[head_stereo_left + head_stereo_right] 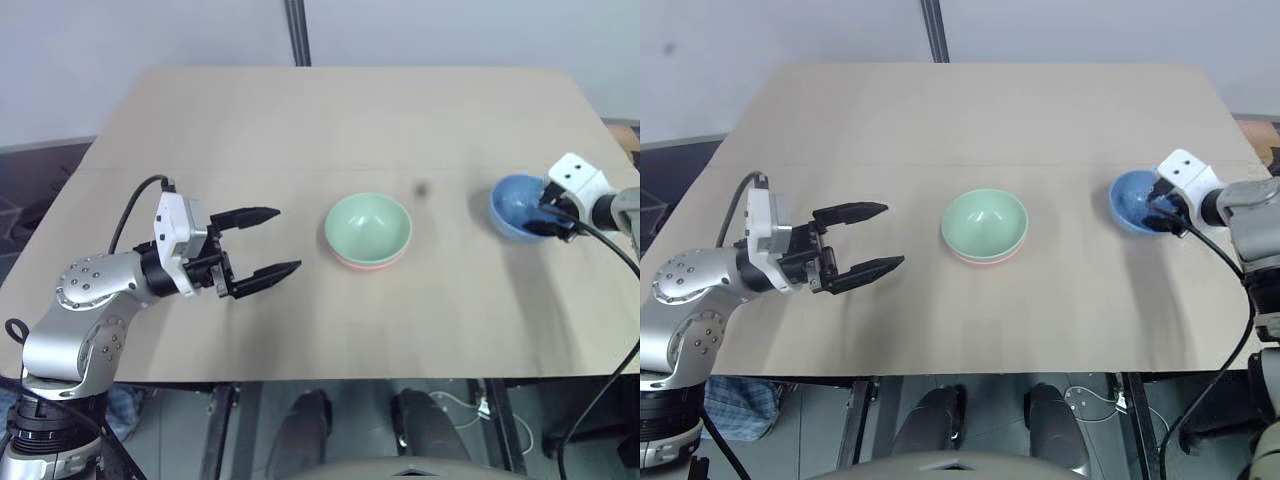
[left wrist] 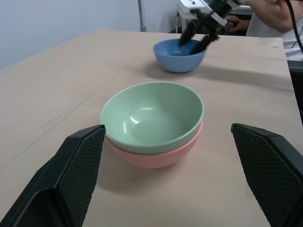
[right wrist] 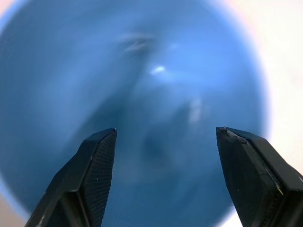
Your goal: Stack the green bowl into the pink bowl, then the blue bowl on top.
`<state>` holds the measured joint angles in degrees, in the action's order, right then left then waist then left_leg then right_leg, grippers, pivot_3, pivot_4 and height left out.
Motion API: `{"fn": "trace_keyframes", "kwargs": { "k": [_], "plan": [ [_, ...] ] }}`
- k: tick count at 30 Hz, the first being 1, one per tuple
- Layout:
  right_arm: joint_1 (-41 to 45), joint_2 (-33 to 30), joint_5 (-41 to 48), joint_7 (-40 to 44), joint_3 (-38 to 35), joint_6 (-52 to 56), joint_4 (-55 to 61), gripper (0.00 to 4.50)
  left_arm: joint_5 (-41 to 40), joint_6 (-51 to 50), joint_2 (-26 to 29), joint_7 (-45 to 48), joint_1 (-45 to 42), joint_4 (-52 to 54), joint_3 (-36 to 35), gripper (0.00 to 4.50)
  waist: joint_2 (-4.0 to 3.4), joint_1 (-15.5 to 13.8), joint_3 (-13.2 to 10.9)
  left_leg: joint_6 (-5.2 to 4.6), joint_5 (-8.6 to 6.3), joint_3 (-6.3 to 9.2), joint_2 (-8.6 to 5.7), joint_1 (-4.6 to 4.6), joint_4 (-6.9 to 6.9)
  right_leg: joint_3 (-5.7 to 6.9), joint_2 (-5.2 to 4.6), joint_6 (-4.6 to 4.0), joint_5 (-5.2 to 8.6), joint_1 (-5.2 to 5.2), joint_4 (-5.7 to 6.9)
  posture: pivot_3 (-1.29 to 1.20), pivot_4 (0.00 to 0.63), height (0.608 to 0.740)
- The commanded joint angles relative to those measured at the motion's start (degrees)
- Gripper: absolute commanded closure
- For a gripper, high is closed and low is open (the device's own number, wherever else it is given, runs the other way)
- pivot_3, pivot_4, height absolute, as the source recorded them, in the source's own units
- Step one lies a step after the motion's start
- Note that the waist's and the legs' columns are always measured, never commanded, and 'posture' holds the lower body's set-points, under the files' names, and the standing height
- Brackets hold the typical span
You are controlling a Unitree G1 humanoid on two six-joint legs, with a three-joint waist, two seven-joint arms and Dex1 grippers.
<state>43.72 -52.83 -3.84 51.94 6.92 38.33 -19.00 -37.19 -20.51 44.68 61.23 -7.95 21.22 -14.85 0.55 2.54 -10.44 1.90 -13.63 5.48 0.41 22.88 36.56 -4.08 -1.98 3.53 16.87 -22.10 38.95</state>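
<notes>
Desk [image 1: 300,130]: pale wood top, carrying three bowls and both arms. Green bowl [image 1: 368,226]: near the middle of the desk, seated inside the pink bowl [image 1: 366,262]; from the head views the pink one shows as no more than a thin rim under the near edge of the green, while the left wrist view gives its whole rounded side and shows the two rims nested closely. Blue bowl [image 1: 518,206]: alone toward the right edge of the desk, well apart from the stacked pair, upright. Left pincer [image 1: 262,243]: to the left of the stacked bowls, level and aimed toward them, fingers spread wide with nothing between them, clear of the bowls. Right pincer [image 1: 1164,212]: at the right side of the blue bowl, fingers apart and tipped down into it; the right wrist view looks straight into the blue hollow with both fingertips framing it, and the left wrist view shows the two dark fingers inside the bowl's mouth from the far side. Whether either finger touches the bowl wall cannot be made out; the left head view shows the near finger against the blue interior, the other mostly hidden behind the white wrist housing and the cable. The blue interior is blurred in the right wrist view. A person's arm [image 2: 272,14] appears at the far desk edge in the left wrist view, cut off by the frame.
</notes>
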Motion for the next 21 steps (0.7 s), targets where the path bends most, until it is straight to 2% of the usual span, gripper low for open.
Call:
{"fn": "trace_keyframes", "kwargs": {
  "k": [1,4,8,14,20,21],
  "plan": [
    [2.51,-0.4,2.32,-0.13,-3.9,1.96,2.56,0.9,0.1,0.81,0.56,0.45,-0.1,0.44,-0.22,0.0,0.0,-0.05,0.0,0.0,0.0,0.0,0.0,0.0,-0.01,0.0,0.0,0.0,0.0,0.0,-0.01,0.0,0.15,0.74],
    [2.56,0.26,6.77,2.89,-5.63,6.8,7.21,0.9,-0.02,0.72,0.57,0.41,-0.05,0.44,-0.36,0.0,0.0,-0.09,-0.01,0.0,0.0,0.02,0.01,0.02,-0.02,0.01,0.0,0.0,0.0,0.0,-0.04,0.0,0.15,0.74],
    [-1.93,-0.74,9.92,5.95,-4.1,10.84,14.52,0.9,-0.2,0.65,0.57,0.45,0.02,0.4,-0.44,0.0,0.0,-0.11,-0.01,0.0,0.0,0.03,0.02,0.03,-0.02,0.01,0.01,0.0,0.0,0.0,-0.04,0.0,0.15,0.74],
    [-6.92,-0.6,9.39,4.19,-0.99,13.96,17.98,0.9,-0.07,0.66,0.74,0.5,0.21,0.35,-0.53,0.0,0.0,-0.23,-0.01,0.0,0.0,0.04,-0.02,0.04,0.07,0.03,-0.02,0.01,0.0,0.03,-0.01,0.0,0.15,0.74],
    [-9.58,-0.11,6.53,1.2,2.47,11.62,17.77,0.9,0.16,0.75,0.83,0.54,0.57,0.44,-0.5,0.0,0.0,-0.08,-0.01,0.0,0.0,0.04,0.01,0.0,0.08,0.04,0.02,0.01,0.0,0.04,0.02,0.0,0.15,0.74],
    [-9.63,0.04,6.47,0.86,2.47,11.1,17.69,1.49,0.12,0.69,0.85,0.5,0.63,0.54,-0.52,0.0,0.0,-0.07,-0.01,0.0,0.0,0.04,0.01,0.01,0.08,0.03,0.01,0.01,0.0,0.04,0.01,0.0,0.15,0.74]
  ]
}}
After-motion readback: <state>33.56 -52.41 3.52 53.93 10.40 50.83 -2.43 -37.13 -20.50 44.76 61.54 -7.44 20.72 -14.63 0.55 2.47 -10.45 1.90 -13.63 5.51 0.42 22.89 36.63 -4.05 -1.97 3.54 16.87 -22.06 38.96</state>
